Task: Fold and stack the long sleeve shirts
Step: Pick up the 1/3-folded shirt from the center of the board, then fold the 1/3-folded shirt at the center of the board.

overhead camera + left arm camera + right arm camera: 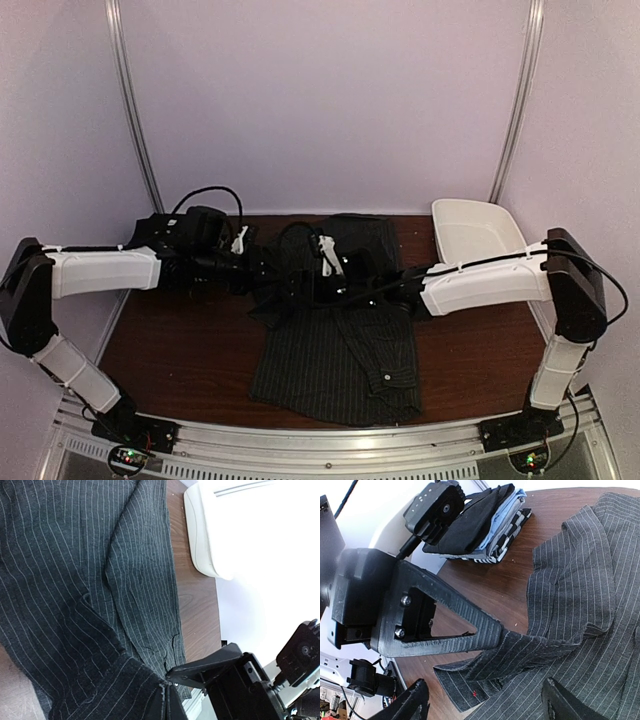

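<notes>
Shirt (340,350): charcoal, fine pale pinstripes.
Place: middle of the table, its lower end toward the near edge.
Pose: lower half flat and spread; upper part bunched and creased, with one edge lifted off the wood.
Stack (480,525): folded pieces at the far left, black over light blue over black-and-white stripes, apart from the shirt.

1 shirt (340,350), 1 stack (482,527), 1 tub (475,235)

Left end effector (492,632) pinches a fold of the pinstriped shirt (580,580); folded clothes (485,525) stacked beyond on the table (490,580).
</notes>
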Tool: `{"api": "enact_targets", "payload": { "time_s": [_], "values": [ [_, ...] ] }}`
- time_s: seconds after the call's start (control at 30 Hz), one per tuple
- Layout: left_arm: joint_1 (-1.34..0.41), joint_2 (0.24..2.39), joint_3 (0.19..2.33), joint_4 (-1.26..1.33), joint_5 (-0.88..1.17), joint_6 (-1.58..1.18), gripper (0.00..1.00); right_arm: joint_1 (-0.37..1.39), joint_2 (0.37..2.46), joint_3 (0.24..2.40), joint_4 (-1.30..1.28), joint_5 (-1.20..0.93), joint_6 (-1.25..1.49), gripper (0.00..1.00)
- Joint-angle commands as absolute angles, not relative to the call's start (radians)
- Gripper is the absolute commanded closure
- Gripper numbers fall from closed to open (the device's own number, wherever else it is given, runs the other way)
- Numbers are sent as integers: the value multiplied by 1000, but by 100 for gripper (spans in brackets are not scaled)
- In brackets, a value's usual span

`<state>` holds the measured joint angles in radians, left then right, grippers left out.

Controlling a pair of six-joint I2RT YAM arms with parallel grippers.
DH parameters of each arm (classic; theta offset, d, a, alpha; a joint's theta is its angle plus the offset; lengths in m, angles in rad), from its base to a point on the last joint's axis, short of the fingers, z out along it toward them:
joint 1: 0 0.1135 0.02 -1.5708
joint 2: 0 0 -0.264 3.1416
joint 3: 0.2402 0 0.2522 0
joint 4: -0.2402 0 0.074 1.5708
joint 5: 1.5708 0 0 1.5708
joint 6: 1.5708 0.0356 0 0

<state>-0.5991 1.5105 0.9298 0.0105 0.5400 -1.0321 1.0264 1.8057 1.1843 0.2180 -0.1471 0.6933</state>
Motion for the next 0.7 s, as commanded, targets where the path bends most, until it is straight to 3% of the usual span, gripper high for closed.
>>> {"api": "enact_targets", "payload": {
  "time_s": [0.0, 0.47, 0.67],
  "values": [
    [-618, 1534, 956, 105, 549, -1082, 100, 1035, 1834, 1177, 255, -154, 722, 21],
    [-661, 1570, 994, 117, 560, -1106, 100, 1034, 1877, 1199, 259, -90, 733, 23],
    [-664, 1572, 1007, 116, 554, -1107, 100, 1033, 1891, 1194, 236, -53, 744, 31]
  ]
}}
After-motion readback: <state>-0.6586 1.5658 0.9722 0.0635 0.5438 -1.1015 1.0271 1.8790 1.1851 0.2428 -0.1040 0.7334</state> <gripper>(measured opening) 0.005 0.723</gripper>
